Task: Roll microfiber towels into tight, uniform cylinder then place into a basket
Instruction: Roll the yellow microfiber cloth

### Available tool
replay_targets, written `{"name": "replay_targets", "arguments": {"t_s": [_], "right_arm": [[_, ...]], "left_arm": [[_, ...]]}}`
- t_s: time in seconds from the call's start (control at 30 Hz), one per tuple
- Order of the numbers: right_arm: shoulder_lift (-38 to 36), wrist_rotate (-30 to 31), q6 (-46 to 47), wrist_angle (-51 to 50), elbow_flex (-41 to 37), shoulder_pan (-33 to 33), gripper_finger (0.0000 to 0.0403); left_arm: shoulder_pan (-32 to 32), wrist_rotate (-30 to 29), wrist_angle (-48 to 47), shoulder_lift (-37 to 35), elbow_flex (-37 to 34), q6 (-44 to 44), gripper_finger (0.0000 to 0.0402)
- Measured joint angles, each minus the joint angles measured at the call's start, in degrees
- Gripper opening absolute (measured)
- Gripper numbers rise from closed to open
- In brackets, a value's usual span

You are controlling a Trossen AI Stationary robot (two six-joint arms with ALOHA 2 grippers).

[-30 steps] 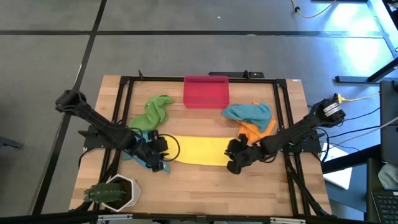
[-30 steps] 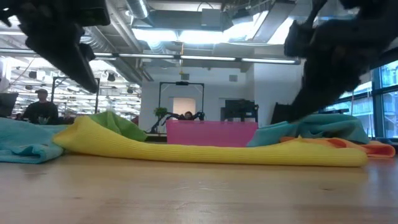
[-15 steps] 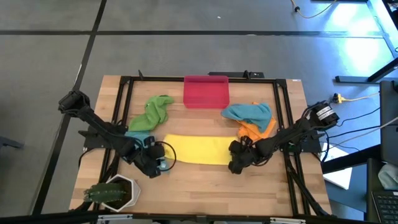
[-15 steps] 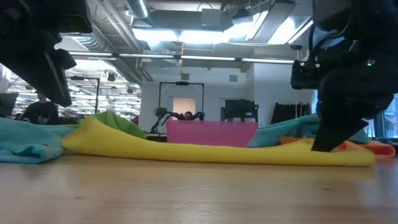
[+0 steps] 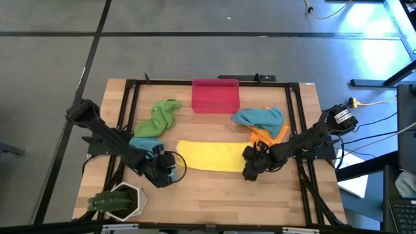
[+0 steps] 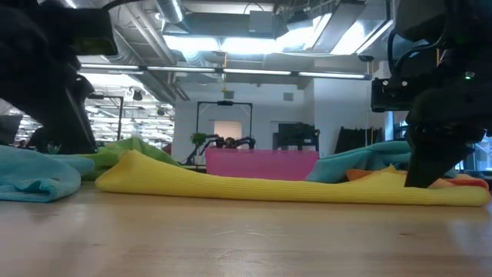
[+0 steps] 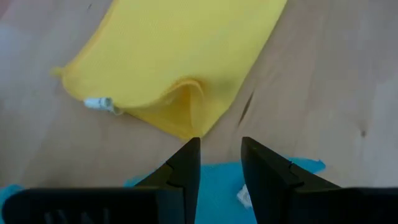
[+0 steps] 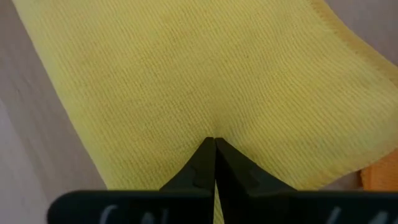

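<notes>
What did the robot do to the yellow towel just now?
The right tool closed, pinching the yellow towel at its end. The left tool backed off toward the plant side and hangs open, empty. The towel slid slightly right. The red basket and other towels stayed put.

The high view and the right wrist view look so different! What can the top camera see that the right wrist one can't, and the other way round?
Only the high view shows the red-pink basket, the green towel, the teal towel, the white plant pot and the left gripper at the yellow towel's other end. Only the right wrist view shows, up close, the fingertips pressed together with the cloth puckering where it is pinched. Both show the yellow towel and the right gripper.
</notes>
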Motion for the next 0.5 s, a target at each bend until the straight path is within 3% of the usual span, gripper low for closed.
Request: {"name": "replay_targets", "arguments": {"t_s": [0.23, 0.4, 0.5], "right_arm": [[0.0, 0.0, 0.0, 0.3, 0.0, 0.0, 0.0011], [0.0, 0.0, -0.1, 0.4, 0.0, 0.0, 0.0012], [0.0, 0.1, -0.1, 0.4, 0.0, 0.0, 0.0012]], "left_arm": [[0.0, -3.4, 1.1, 1.7, 0.0, 0.1, 0.0113], [0.0, -3.4, 1.4, 1.7, 0.0, 0.6, 0.0141], [-0.5, -7.0, 2.0, 1.7, 0.0, 3.2, 0.0163]]}}
